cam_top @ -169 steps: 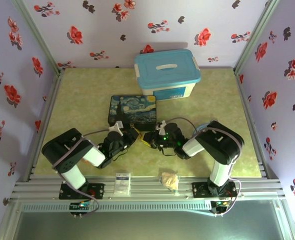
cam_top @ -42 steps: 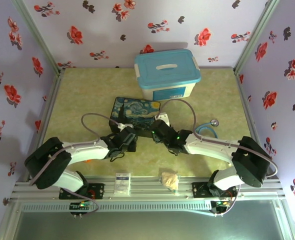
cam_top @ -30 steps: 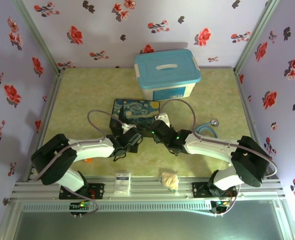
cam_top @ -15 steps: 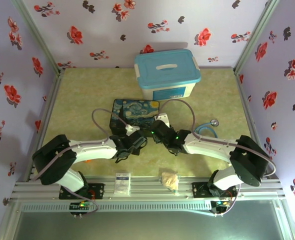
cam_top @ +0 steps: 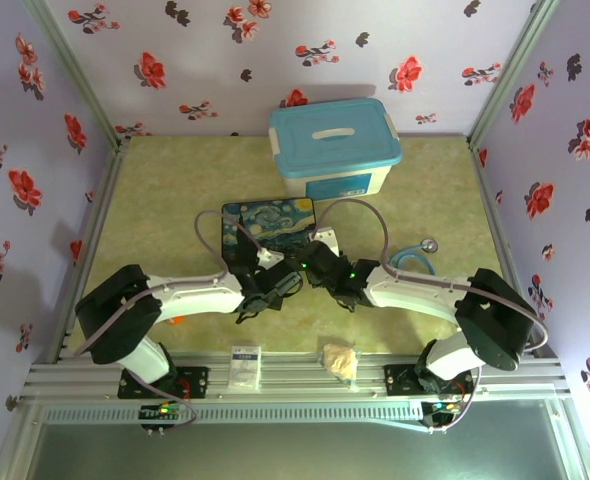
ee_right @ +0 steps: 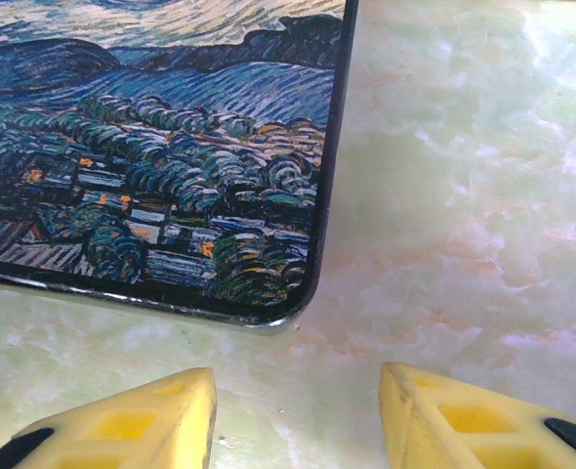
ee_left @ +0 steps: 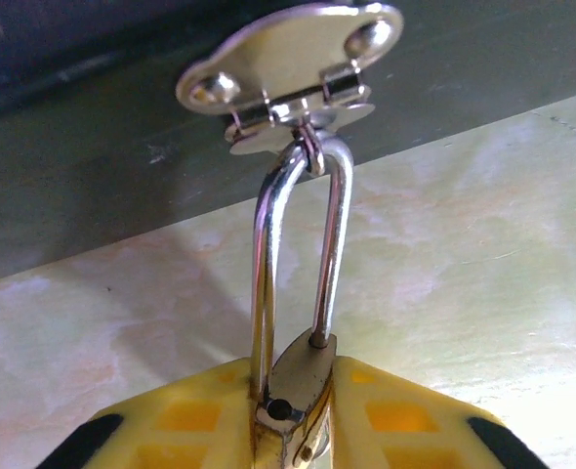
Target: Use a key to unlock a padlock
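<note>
My left gripper (ee_left: 293,391) is shut on the padlock (ee_left: 305,371), its yellow fingers (ee_left: 181,420) squeezing the small brass body. The silver shackle (ee_left: 268,244) runs up through the ring of the metal hasp (ee_left: 288,59) on the tin's dark side. One shackle leg sits in the body; the other passes beside an empty hole in its top. The key is hidden. In the top view the left gripper (cam_top: 283,282) is in front of the painted tin (cam_top: 268,222), close to my right gripper (cam_top: 308,262). The right gripper (ee_right: 298,401) is open over bare table by the tin's corner (ee_right: 278,303).
A white box with a blue lid (cam_top: 335,145) stands behind the tin. A beige wad (cam_top: 340,360) and a white card (cam_top: 244,365) lie at the near edge. A blue tube with a round end (cam_top: 420,250) lies behind the right arm.
My left gripper has shifted a little toward the near edge, staying close to the right gripper. The right arm has moved up and to the right.
</note>
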Motion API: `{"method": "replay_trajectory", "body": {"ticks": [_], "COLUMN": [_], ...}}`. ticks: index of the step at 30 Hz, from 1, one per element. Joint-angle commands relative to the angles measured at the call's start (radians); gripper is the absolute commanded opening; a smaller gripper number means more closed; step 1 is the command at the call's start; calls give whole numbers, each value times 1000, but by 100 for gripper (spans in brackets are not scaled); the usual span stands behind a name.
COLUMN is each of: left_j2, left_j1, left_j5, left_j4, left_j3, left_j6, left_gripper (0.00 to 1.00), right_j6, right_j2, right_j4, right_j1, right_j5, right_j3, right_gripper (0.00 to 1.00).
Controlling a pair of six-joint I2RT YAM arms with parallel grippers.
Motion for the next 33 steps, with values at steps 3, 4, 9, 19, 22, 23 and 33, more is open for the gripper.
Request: {"method": "replay_trajectory", "body": {"ticks": [3, 4, 9, 19, 22, 23, 33], "left_j2": [23, 30, 70, 82, 90, 98, 146], "left_j1": [-4, -6, -38, -69, -69, -68, -61], "left_j5": [-64, -64, -62, -58, -66, -73, -126], "left_j4": [-112, -122, -151, -173, -195, -209, -336], "left_j3": [36, 48, 87, 115, 126, 132, 170], "left_j6": [15, 14, -11, -29, -26, -25, -15], "left_gripper": [23, 23, 26, 16, 16, 16, 20], "right_j6": [33, 35, 41, 61, 60, 57, 71], "right_j2": [-9, -10, -8, 9, 9, 11, 3], "right_j4": [-11, -11, -14, -6, -3, -3, -7], "right_j1": [-12, -12, -15, -18, -17, -19, -22], "right_j5": [34, 37, 41, 44, 44, 44, 44], "right_j3": [-12, -13, -15, -21, -18, -17, -29], "right_gripper": [47, 47, 47, 47, 48, 47, 48]}}
